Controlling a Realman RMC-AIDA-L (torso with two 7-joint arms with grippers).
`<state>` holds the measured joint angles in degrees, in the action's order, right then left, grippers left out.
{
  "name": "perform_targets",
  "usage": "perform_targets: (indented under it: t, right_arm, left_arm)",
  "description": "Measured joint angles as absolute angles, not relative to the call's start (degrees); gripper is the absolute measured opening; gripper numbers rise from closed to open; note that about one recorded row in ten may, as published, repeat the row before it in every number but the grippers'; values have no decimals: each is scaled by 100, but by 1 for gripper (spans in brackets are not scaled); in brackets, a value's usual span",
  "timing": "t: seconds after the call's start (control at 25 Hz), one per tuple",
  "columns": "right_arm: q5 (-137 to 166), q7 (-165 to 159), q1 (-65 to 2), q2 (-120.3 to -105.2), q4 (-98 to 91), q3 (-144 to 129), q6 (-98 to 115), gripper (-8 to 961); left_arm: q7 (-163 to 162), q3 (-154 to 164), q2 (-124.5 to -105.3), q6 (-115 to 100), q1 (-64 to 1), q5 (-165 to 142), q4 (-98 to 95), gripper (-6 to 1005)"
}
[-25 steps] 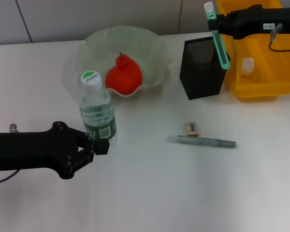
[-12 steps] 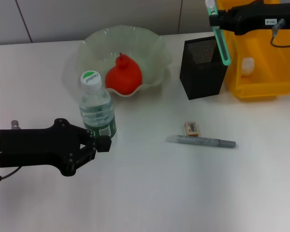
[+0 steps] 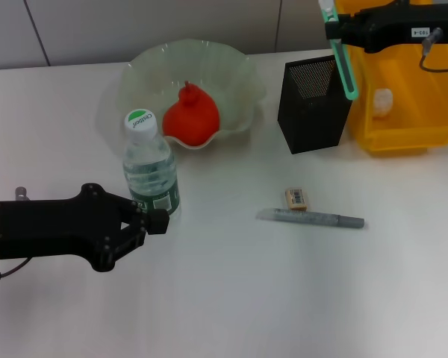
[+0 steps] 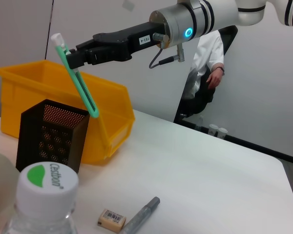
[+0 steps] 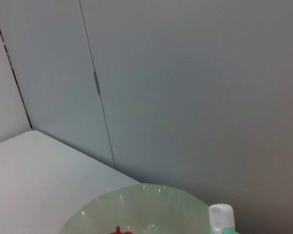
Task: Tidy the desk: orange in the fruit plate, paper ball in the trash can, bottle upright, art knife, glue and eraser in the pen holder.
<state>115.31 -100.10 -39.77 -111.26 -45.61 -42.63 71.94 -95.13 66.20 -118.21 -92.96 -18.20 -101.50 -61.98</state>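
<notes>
Right gripper (image 3: 334, 28): raised above the far right of the desk, over the pen holder's right rim; fingers closed on the upper part of the glue stick.
Glue stick (image 3: 341, 56): green, white-capped, hanging tilted from the right gripper. Its lower end lies at the pen holder's right rim in the head view; the left wrist view (image 4: 78, 80) shows that end just right of the holder, not yet inside.
Pen holder (image 3: 312, 104): black mesh, upright, just beside the yellow bin (image 3: 407, 104).
Left gripper (image 3: 151, 222): low over the near left of the desk, fingertips close to the base of the bottle; fingers closed, holding nothing.
Bottle (image 3: 149, 173): upright, white and green cap on top, in front of the fruit plate.
Fruit plate (image 3: 145, 71): pale green, wavy rim, holding the orange (image 3: 192, 118).
Eraser (image 3: 296, 198): flat on the desk, just behind the art knife.
Art knife (image 3: 310, 218): grey, lying flat, well apart from both grippers.
Paper ball (image 3: 383, 101): white lump inside the yellow bin.
Change since one second ago: right gripper and glue stick have risen slightly and moved a little toward the far edge; left gripper has stayed still, close to the bottle base; all items on the desk unchanged.
</notes>
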Motion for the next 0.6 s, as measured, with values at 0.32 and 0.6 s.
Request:
perform_targets:
  t: [0.32,0.6]
  right_arm:
    - [11530,-10009,-3974,-11073,-4567,-4126,7212,194]
    - [11475,-9973,-3998,-10994,-4568,-4040,7217,200]
  left_arm:
    - [-9510,6618,-11822,-9299,-1823,-10154,-6196,-1]
    - [-9509,6626,-11830,-9299,-1828,-10151,-6196,-1]
